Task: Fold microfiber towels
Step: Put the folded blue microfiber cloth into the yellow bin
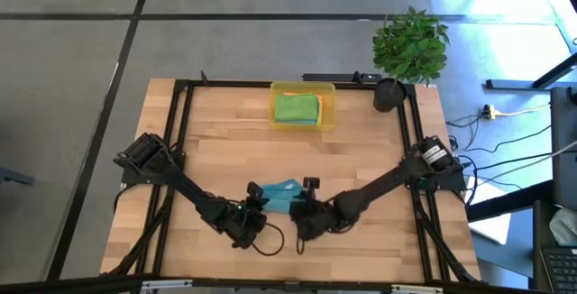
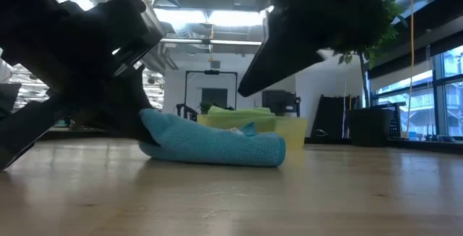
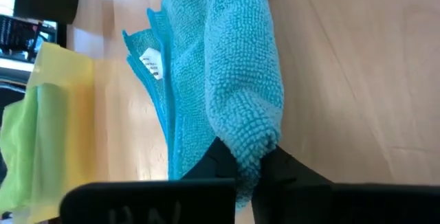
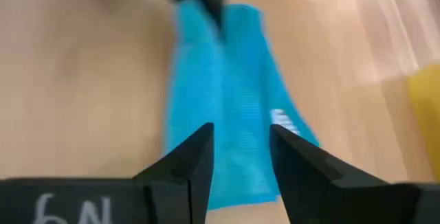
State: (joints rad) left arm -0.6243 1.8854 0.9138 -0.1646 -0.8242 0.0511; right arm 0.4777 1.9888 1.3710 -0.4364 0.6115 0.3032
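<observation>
Mid-table, L gripper (image 3: pixel 244 176) pinching teal towel (image 3: pixel 227 73)

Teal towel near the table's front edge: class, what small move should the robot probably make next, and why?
Probably the right gripper should come down on the free end of the teal towel and close, while the left keeps its pinch. The left fingers are shut on the bunched edge, while the right fingers stand open above the cloth, holding nothing.

You see a teal towel (image 1: pixel 282 192) on the bench (image 1: pixel 361 150) between the left end effector (image 1: pixel 255 206) and right end effector (image 1: pixel 305 211); a green towel (image 1: pixel 297 108) sits in the yellow tray (image 1: pixel 328 114).
</observation>
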